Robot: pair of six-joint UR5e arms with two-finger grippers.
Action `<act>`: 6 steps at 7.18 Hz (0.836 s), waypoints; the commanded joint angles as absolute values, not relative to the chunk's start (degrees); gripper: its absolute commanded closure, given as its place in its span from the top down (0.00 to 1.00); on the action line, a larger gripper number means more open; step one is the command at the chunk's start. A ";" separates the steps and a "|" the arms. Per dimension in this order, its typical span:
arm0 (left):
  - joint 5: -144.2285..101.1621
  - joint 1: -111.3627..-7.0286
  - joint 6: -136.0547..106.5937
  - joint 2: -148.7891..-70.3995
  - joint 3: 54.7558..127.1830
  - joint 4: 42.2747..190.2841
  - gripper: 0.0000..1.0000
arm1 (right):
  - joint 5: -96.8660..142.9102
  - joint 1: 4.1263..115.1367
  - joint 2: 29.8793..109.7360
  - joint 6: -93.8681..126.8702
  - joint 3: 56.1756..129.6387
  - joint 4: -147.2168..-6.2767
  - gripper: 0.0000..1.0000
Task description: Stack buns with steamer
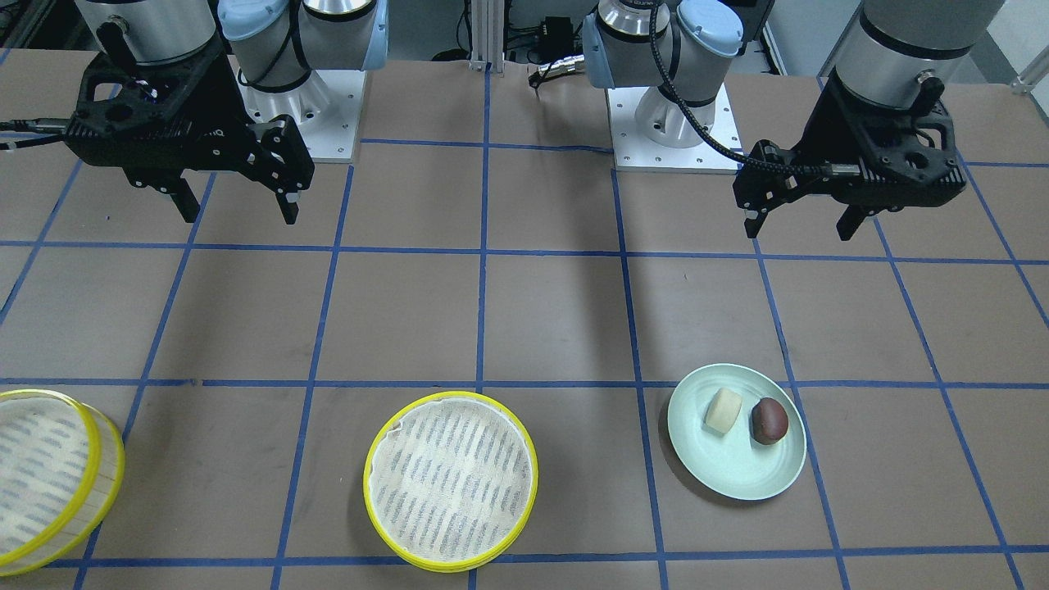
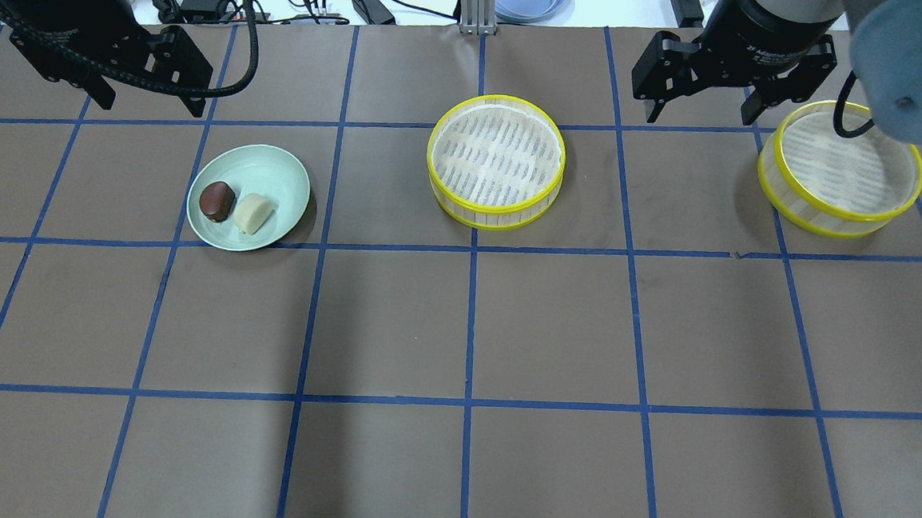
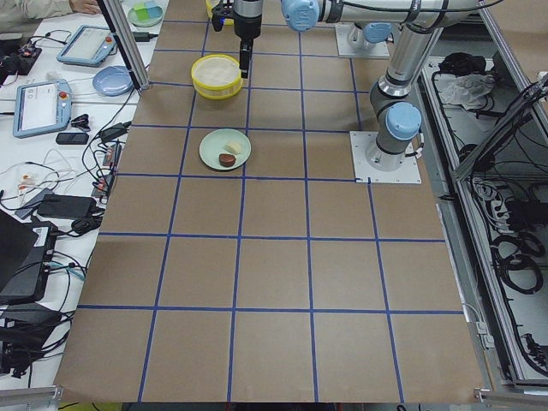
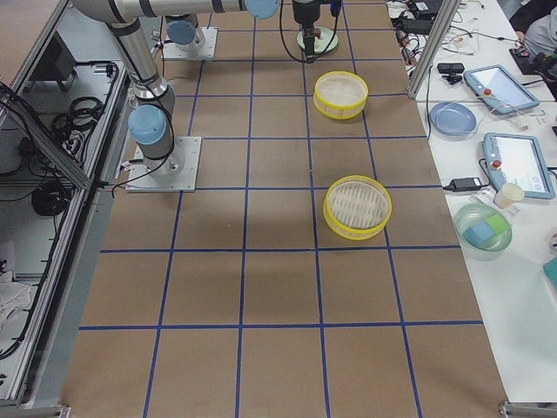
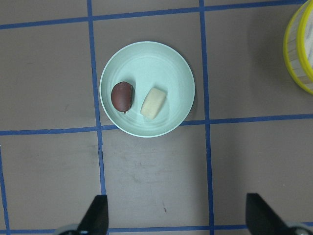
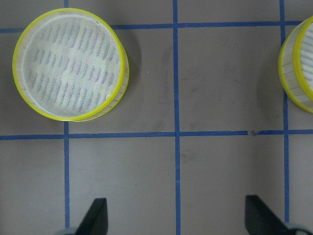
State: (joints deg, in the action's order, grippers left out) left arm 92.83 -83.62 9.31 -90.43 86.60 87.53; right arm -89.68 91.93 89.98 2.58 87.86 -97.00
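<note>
Sitting side by side on the pale green plate [image 1: 737,479], the cream bun [image 1: 723,411] and the reddish-brown bun [image 1: 769,421] lie ahead of the jaws of your left gripper [image 1: 799,229], well apart from them. Those jaws are spread wide and hold nothing. Your right gripper [image 1: 239,215] hangs equally spread and empty, with one steamer tier [image 1: 451,479] ahead on one side of its jaws and the second steamer tier [image 1: 49,475] on the other.

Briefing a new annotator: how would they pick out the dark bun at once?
On the brown gridded table, find the pale green plate. Of the two small lumps on it, the dark bun is the reddish-brown oval, not the cream block.
</note>
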 commanded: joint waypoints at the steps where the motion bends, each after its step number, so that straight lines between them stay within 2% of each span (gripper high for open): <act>1: 92.03 -83.58 9.40 -90.35 86.83 87.45 1.00 | -89.30 91.93 89.74 2.72 87.89 -97.29 1.00; 4: 92.29 -82.02 9.49 -92.37 90.06 86.14 1.00 | -88.95 89.93 89.30 3.34 87.72 -99.82 1.00; 6: 92.20 -79.20 18.21 -95.35 95.86 77.39 1.00 | -88.60 81.00 86.94 -5.20 87.71 -100.10 1.00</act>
